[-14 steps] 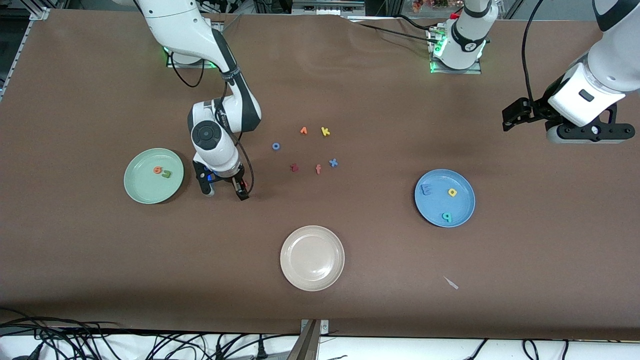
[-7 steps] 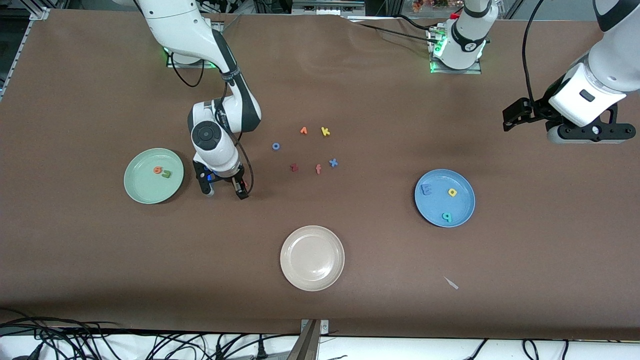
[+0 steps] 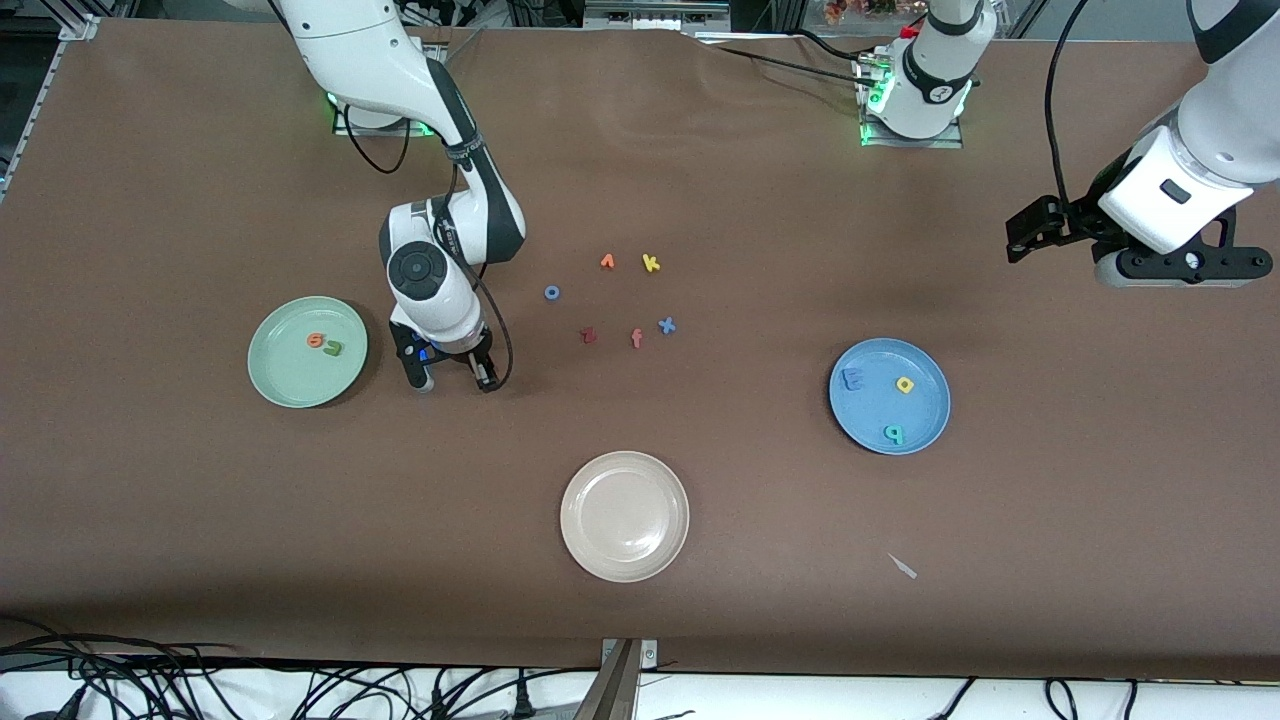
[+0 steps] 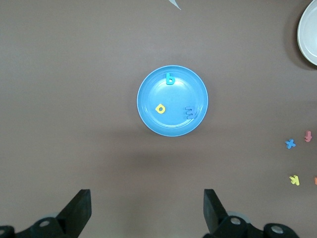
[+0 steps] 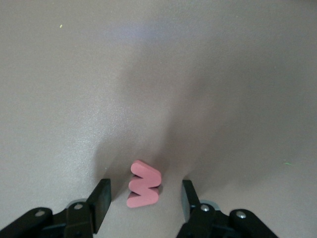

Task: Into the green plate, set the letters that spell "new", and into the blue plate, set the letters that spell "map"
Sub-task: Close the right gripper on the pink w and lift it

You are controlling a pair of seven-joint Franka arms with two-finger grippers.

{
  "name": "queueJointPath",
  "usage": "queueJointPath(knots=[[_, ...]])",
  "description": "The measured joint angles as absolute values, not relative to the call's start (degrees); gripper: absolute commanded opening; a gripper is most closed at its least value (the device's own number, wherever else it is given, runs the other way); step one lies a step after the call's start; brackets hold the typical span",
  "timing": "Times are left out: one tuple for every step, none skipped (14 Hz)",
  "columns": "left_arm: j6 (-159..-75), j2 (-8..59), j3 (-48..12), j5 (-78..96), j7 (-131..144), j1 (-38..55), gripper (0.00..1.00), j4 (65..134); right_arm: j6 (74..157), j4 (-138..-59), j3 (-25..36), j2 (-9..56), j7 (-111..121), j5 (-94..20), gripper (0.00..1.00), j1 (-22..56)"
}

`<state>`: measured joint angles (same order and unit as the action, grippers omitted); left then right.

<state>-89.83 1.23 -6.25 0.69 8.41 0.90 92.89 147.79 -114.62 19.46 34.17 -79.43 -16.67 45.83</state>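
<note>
Nearest to the front camera stands the beige plate (image 3: 625, 516), close to the near edge of the table at its middle; it has no part in the task and should stay empty.

Farther in, the blue plate (image 3: 889, 396) toward the left arm's end already carries the blue "m" (image 3: 853, 378), the yellow "a" (image 3: 905, 384) and the teal "p" (image 3: 894, 434), so I judge that word finished. The green plate (image 3: 307, 351) toward the right arm's end holds the orange "e" (image 3: 316, 340) and the green "n" (image 3: 333, 348).

Just beside this plate, toward the table's middle, the right gripper (image 3: 453, 380) is down at the surface. In the right wrist view the salmon "w" (image 5: 143, 184) lies flat on the table between its two fingers (image 5: 100, 201), and a small gap shows on each side, so the jaws are open around the letter and not yet pressing it.

To do this step well, I think the fingers should close evenly, so that the light foam is not pushed sideways, and the lift should come only when both fingers touch.

Farther still, the spare letters (image 3: 620, 300) near the table's middle should be left alone.

The left gripper (image 4: 146, 210) waits high over the left arm's end of the table, jaws wide open and empty.
</note>
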Motion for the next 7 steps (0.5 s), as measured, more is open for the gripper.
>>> queueJointPath(knots=[[-89.83,1.23,-6.24,0.69,8.4,0.88,1.0,92.89,147.78,-114.59,19.47,34.06,-79.25,-16.67,0.46,45.83],[-89.83,1.23,-6.24,0.69,8.4,0.85,1.0,92.89,147.7,-114.57,19.47,33.92,-79.19,-16.67,0.42,45.83],[-89.83,1.23,-6.24,0.69,8.4,0.83,1.0,92.89,147.65,-114.57,19.47,33.93,-78.99,-16.67,0.34,45.83],[-89.83,1.23,-6.24,0.69,8.4,0.79,1.0,92.89,147.61,-114.57,19.48,33.86,-78.58,-16.67,0.31,45.83],[-89.83,1.23,-6.24,0.69,8.4,0.76,1.0,92.89,147.57,-114.57,19.48,33.85,-78.15,-16.67,0.27,45.83],[-89.83,1.23,-6.24,0.69,8.4,0.74,1.0,92.89,147.53,-114.56,19.48,33.78,-77.74,-16.67,0.21,45.83],[-89.83,1.24,-6.24,0.69,8.4,0.72,1.0,92.89,147.03,-114.57,19.49,33.57,-77.6,-16.67,0.15,45.83]])
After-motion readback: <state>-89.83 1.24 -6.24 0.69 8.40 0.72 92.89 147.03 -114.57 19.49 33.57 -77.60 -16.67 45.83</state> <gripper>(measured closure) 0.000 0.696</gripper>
